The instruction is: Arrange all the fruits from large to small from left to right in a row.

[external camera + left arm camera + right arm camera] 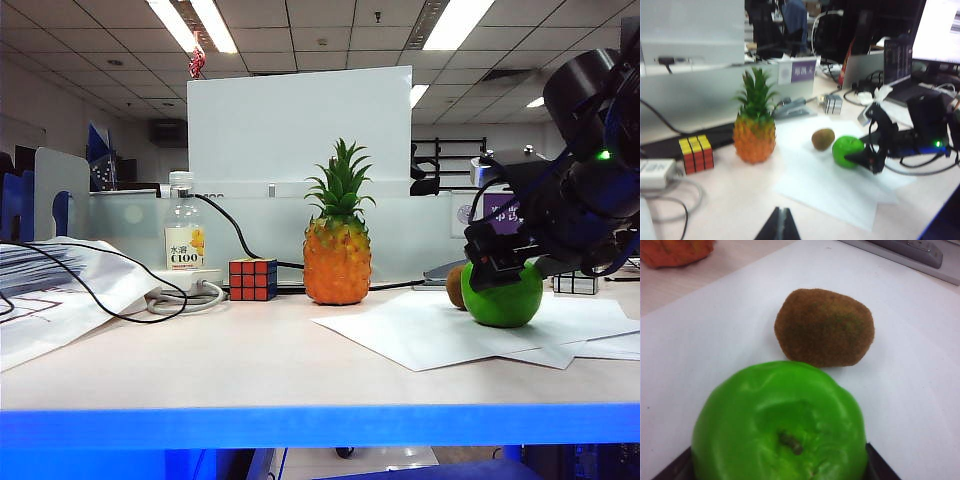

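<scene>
A pineapple (337, 262) (754, 137) stands upright in the middle of the table. To its right a brown kiwi (456, 286) (825, 327) lies on white paper, touching or almost touching the green apple (503, 295) (780, 425). My right gripper (500, 265) (777, 465) reaches in from the right, its black fingers (672, 467) against both sides of the apple, which rests on the paper. My left gripper (781, 220) hangs shut and empty over bare table, well short of the pineapple; it does not show in the exterior view.
A Rubik's cube (252, 279) and a clear bottle (184, 235) stand left of the pineapple, beside a white adapter and cables (180, 295). Sheets of white paper (420, 330) cover the right side. Another cube (575, 283) sits far right. A frosted divider backs the table.
</scene>
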Tool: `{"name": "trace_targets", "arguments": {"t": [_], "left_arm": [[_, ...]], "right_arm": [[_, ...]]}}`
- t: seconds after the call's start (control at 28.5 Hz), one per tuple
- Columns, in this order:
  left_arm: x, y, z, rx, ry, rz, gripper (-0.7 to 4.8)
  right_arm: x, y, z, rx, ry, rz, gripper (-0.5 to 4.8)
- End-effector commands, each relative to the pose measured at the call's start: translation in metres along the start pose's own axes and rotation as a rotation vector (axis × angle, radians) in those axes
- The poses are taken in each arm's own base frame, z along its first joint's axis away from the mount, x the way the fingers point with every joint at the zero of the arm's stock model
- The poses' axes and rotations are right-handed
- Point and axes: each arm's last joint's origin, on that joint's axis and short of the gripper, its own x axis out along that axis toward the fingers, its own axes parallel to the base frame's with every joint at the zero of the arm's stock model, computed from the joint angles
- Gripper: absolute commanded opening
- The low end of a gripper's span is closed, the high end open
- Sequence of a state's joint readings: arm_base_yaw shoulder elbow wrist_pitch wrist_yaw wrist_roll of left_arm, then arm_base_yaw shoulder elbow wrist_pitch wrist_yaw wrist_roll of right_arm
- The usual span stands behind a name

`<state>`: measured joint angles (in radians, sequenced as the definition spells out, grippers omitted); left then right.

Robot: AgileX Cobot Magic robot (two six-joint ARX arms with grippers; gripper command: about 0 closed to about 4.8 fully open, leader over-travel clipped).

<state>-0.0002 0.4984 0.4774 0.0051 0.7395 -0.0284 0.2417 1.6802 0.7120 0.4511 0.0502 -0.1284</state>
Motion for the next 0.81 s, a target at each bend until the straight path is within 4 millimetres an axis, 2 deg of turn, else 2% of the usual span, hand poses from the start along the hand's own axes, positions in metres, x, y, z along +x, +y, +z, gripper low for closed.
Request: {"name": "trace_targets", "arguments": {"t": [0.04,0.28,0.49,0.67,0.81], "left_arm": [[0.000,0.000,-0.004,0.007,0.047,-0.005,-0.05],[-0.001,-0.001,-0.008,-0.015,0.078,-0.031,-0.05],[-0.001,-0.003,-0.009,-0.014,0.086,-0.071,-0.05],[-0.001,-0.003,-0.011,-0.009,0.095,-0.071,-0.05],[-0.001,-0.003,-0.010,-0.009,0.094,-0.071,-0.05]], "right_arm": [[0.001,0.000,-0.003,-0.003,0.023,0.004,-0.02],[-0.003,0.002,0.001,0.032,0.008,0.073,-0.01],[-0.023,0.015,0.017,0.059,-0.023,0.213,-0.01],[-0.045,0.046,0.026,-0.004,-0.017,0.388,-0.01],[-0.058,0.075,0.023,-0.086,0.040,0.437,-0.02]]}}
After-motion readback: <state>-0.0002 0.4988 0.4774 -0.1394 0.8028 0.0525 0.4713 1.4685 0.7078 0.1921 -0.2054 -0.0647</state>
